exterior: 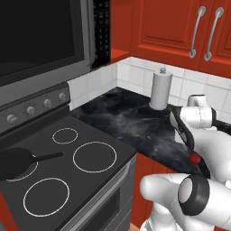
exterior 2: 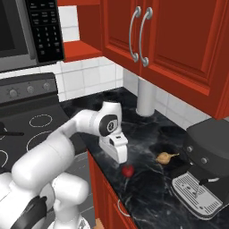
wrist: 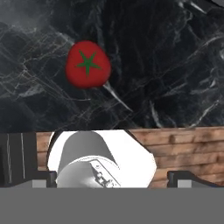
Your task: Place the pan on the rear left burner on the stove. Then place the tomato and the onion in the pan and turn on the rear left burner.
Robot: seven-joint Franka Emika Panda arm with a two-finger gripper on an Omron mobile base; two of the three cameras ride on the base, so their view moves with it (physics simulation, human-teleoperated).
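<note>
The pan already sits on the stove, at the left edge of the left base view, over one of the white rings with its thin handle pointing toward the middle of the cooktop. That ring looks like the rear left burner, so I judge the first step done. No ring glows, so the burner is not yet on, and nothing lies in the pan.

The tomato lies on the dark marbled table, in the upper left of the hand view, its green star facing the camera. In the right base view it is a small red ball near the table's front edge, just below centre. The onion rests a little to its right, apart from it and close to the coffee machine at lower right.

The tool hangs directly above the tomato in the right base view, near but not touching, its fingers spread wide and holding nothing. In the hand view the tomato sits well above the line between the fingertips, so I judge the current step to be lining up and descending on the tomato. Left to do: both vegetables into the pan, then the knob.
</note>
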